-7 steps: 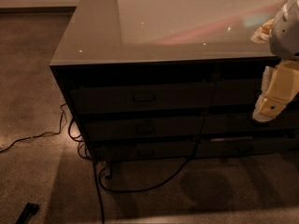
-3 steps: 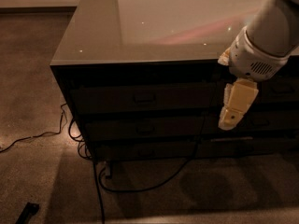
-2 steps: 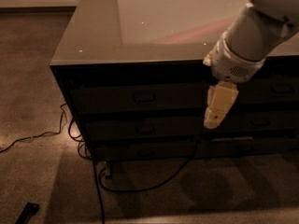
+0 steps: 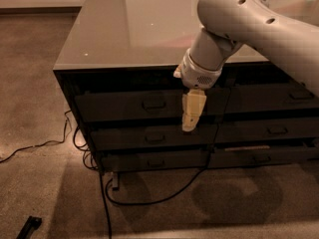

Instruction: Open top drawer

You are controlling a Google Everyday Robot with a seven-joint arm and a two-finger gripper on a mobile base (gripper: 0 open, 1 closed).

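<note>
The top drawer (image 4: 119, 105) is a wide dark front under the glossy counter, shut, with a small metal bar pull (image 4: 154, 104) at its centre. My gripper (image 4: 190, 126) hangs pointing down from the white arm, in front of the drawer column, just right of the pull and a little below it, near the gap between the top and second drawer. It holds nothing that I can see.
Two slimmer matching drawer fronts (image 4: 149, 137) lie below the top drawer. A neighbouring drawer column (image 4: 271, 113) stands to the right. The counter top (image 4: 134, 29) is glossy. Black cables (image 4: 149, 198) run on the floor below the cabinet. A small dark object (image 4: 30, 227) lies at bottom left.
My arm has swung left across the cabinet front, bringing the gripper from the right column to just right of the top drawer's pull. The drawers have not moved.
</note>
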